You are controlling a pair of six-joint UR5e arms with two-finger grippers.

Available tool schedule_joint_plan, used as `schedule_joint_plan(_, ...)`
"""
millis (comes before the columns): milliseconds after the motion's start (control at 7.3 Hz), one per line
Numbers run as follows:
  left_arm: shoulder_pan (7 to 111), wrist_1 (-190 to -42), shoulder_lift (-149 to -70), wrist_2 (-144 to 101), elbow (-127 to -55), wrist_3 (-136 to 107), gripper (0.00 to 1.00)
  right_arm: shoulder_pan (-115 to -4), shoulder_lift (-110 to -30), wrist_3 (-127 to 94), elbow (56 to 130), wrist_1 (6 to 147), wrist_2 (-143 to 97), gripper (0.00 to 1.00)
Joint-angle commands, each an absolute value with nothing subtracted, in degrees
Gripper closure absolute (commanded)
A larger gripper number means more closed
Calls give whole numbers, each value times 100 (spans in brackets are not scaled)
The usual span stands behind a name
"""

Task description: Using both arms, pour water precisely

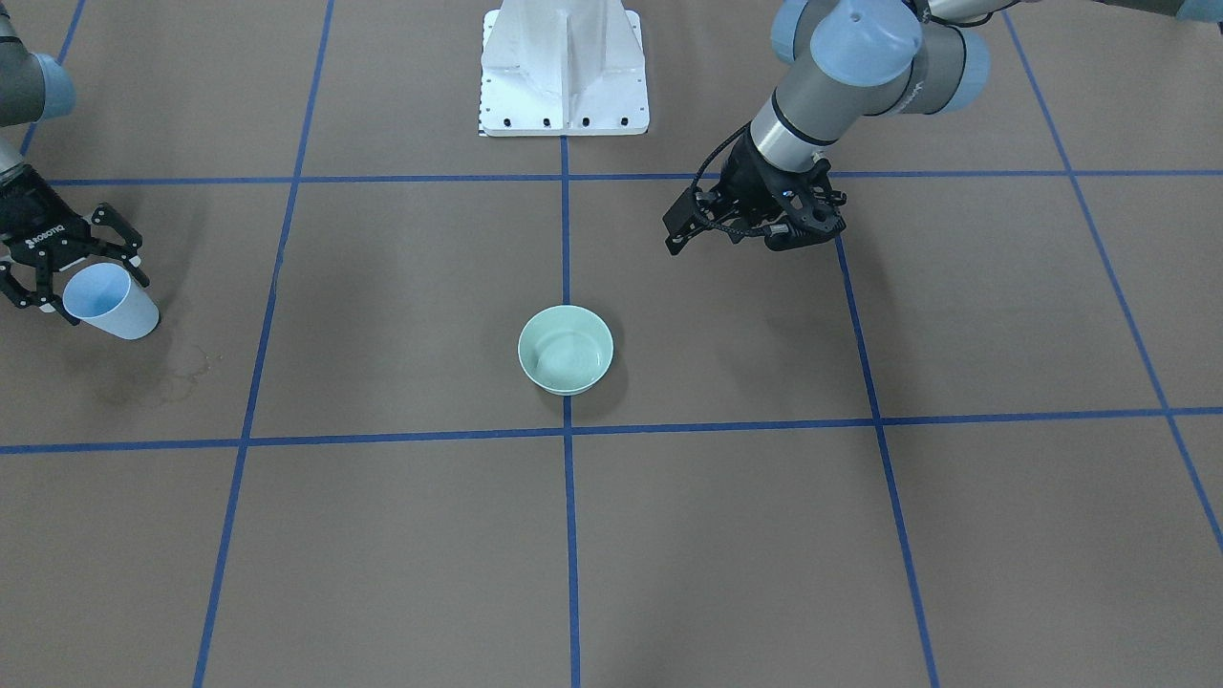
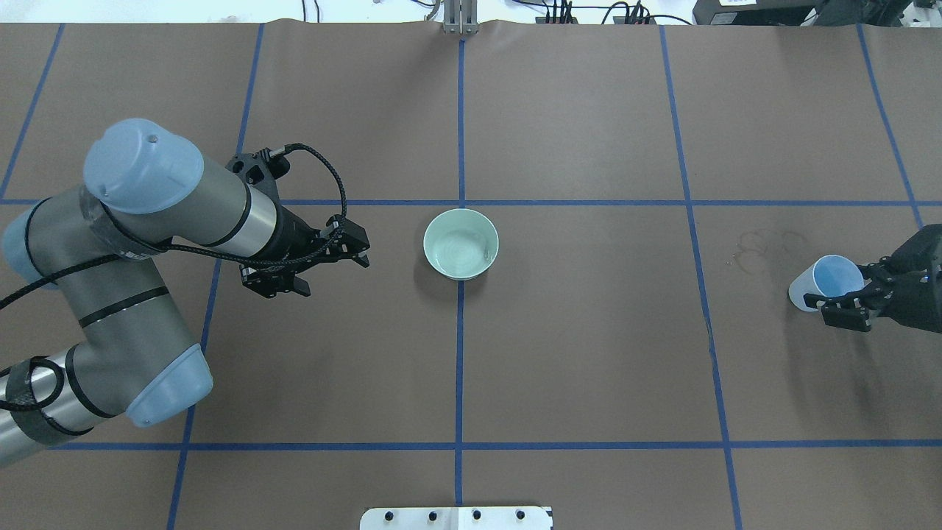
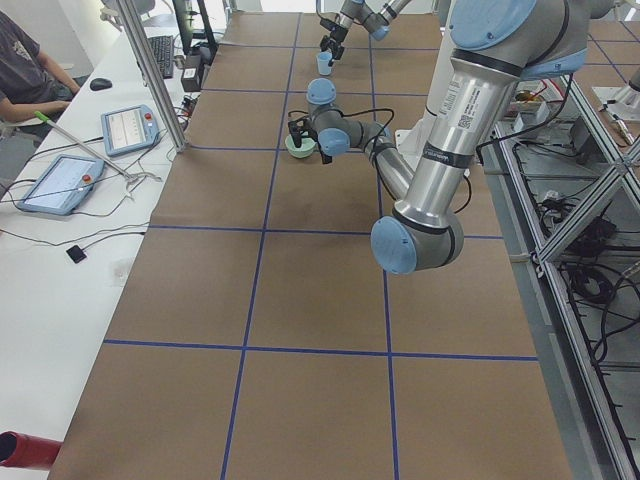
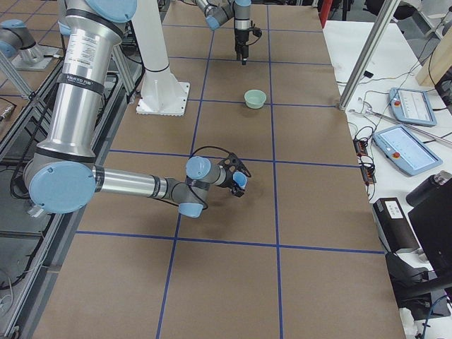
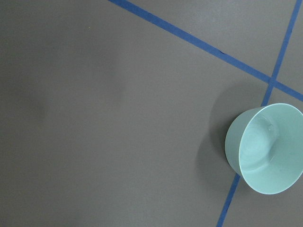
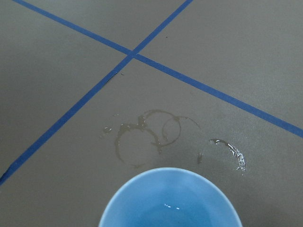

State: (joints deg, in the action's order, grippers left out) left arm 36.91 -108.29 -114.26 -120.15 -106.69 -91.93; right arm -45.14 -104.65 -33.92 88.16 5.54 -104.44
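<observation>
Your right claw (image 1: 81, 279) is open around the upright blue cup (image 1: 119, 313) near its rim. Your left claw (image 2: 327, 269) stands spread wide, holding nothing, the green bowl (image 2: 461, 244) near, ahead of it.

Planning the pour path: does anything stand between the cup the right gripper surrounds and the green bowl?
Nothing visible does. Between the blue cup and bowl lie only flat ring stains; the left gripper hovers on the bowl's far side.
</observation>
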Motion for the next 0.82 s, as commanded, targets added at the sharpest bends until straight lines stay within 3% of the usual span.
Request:
schedule_joint_plan(0,3700,-10828,-11426,-12015,-10670,-9193,0,-4509,-10459,-3384,8807,527,-10450,19)
schedule_joint_plan(137,3700,-10819,-11426,-12015,-10670,-9185,0,-4509,-10459,-3349,8815,527,-10459,38)
schedule_joint_plan(274,3709,-10828,-11426,-12015,-10670,-9193,0,-4509,-10407,-3323,8850,536,-10502,49)
schedule_joint_plan(411,3718,-10819,-11426,-12015,-10670,-9193,0,-4517,-10293,-3322,8885,614,-10538,53)
schedule_joint_plan(685,3718,-10819,-11435,-12015,-10679,-9193,0,-4535,-10196,-3374,8964,633,-10634,91)
